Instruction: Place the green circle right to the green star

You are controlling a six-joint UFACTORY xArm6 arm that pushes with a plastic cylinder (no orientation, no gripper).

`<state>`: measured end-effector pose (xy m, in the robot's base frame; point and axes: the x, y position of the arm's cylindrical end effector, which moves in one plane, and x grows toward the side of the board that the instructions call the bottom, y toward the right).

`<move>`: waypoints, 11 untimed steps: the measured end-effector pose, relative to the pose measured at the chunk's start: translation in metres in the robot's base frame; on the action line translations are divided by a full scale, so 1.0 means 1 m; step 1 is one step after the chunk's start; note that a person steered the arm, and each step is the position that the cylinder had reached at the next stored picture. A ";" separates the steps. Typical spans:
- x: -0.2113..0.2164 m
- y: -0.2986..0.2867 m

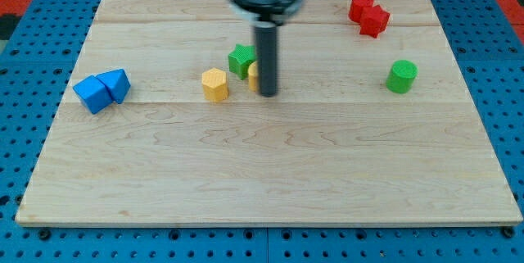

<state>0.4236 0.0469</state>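
Observation:
The green circle point(401, 76) is a short green cylinder at the view's right, standing alone. The green star point(241, 58) sits near the top middle, partly hidden by my rod. My tip point(268, 94) touches the board just right of and below the star, far to the left of the green circle. A yellow block point(253, 74) peeks out from behind the rod, against the star's lower right side.
A yellow hexagon point(214, 84) lies left of the star. A blue cube point(92, 92) and a blue triangle point(116, 83) touch at the left. Two red blocks point(368, 14) sit together at the top right. The wooden board point(262, 173) ends at blue pegboard all round.

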 end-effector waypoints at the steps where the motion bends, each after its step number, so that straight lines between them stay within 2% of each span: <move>1: 0.012 0.109; 2: 0.012 0.187; 3: 0.010 0.195; 4: -0.011 0.184; 5: -0.019 0.131; 6: 0.003 -0.012; 7: 0.026 0.007; 8: 0.024 0.086; 9: -0.024 0.104; 11: -0.040 0.034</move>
